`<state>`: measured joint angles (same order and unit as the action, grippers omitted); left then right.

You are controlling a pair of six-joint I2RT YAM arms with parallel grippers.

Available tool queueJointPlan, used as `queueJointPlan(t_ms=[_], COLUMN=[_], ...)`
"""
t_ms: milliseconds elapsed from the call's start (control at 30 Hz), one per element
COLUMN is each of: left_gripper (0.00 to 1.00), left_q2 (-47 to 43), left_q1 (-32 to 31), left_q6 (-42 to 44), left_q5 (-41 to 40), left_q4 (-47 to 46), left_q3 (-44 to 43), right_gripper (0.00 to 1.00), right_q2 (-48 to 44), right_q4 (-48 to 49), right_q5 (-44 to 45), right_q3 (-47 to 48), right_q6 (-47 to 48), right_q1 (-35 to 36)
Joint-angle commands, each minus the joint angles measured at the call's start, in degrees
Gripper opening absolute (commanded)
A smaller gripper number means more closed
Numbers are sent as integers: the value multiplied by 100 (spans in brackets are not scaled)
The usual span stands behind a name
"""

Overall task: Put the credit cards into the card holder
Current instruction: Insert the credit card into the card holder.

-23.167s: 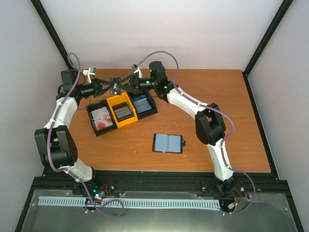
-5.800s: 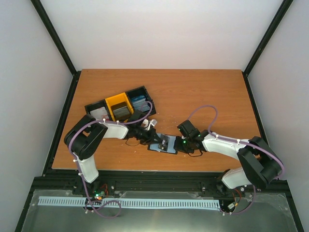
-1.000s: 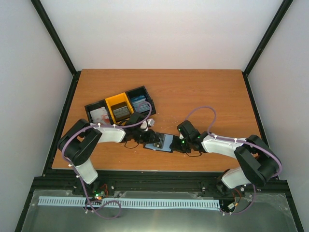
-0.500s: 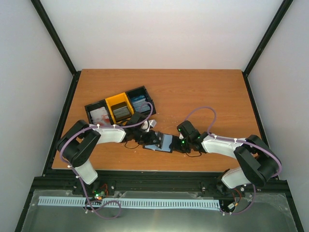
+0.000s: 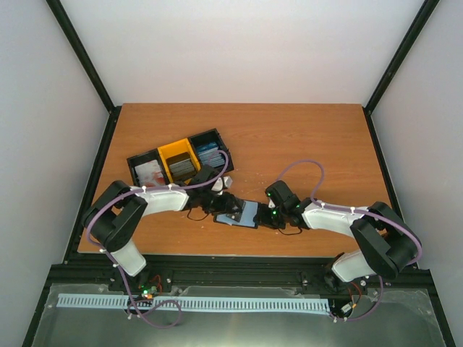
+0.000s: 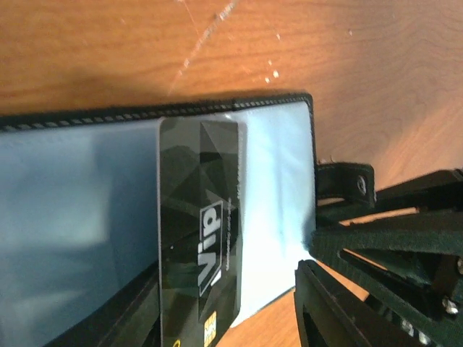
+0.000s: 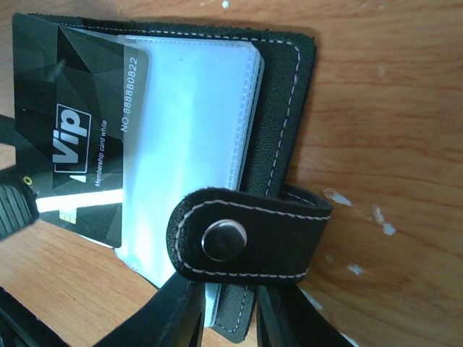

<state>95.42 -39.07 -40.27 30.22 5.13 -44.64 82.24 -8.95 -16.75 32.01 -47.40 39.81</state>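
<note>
VIP card partway into the card holder
The open card holder lies on the surface near its front edge, the right jaws clamped on its tab edge; the dark VIP card sits partly under a clear sleeve; the left jaws are apart

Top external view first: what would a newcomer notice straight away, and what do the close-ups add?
The left arm and right arm meet over the open card holder near the table's front edge. Up close, a black Vip card sits partly under its clear sleeve, while the right gripper grips the holder's edge by the snap tab. A row of bins, the middle one yellow, stands behind, to the left.
</note>
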Motion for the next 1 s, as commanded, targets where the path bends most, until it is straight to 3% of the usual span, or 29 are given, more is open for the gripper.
queueJointPlan(t_ms=[0,300,500,600,967], left_gripper=[48,49,31,28,29], left_q2=[-143,21,38,116,344], left_q1=[-57,-57,-55,-65,-213], left_q6=[32,116,249,298,447], left_q5=[-547,-757,-469,-326,-275], left_q4=[621,1064,922,881,834], left_q3=[-356,-502,-494,-529,-793], right_gripper=[22,22,22,22,22], right_q2=[106,107,174,177,148], right_q4=[-344,-310,-267,-265,-267], right_q5=[63,67,19,23,21], right_q3=[-196,-186,-196,-190,-220], right_q6=[-6,-16,-5,-6,2], right_q1=[53,53,53,53,53])
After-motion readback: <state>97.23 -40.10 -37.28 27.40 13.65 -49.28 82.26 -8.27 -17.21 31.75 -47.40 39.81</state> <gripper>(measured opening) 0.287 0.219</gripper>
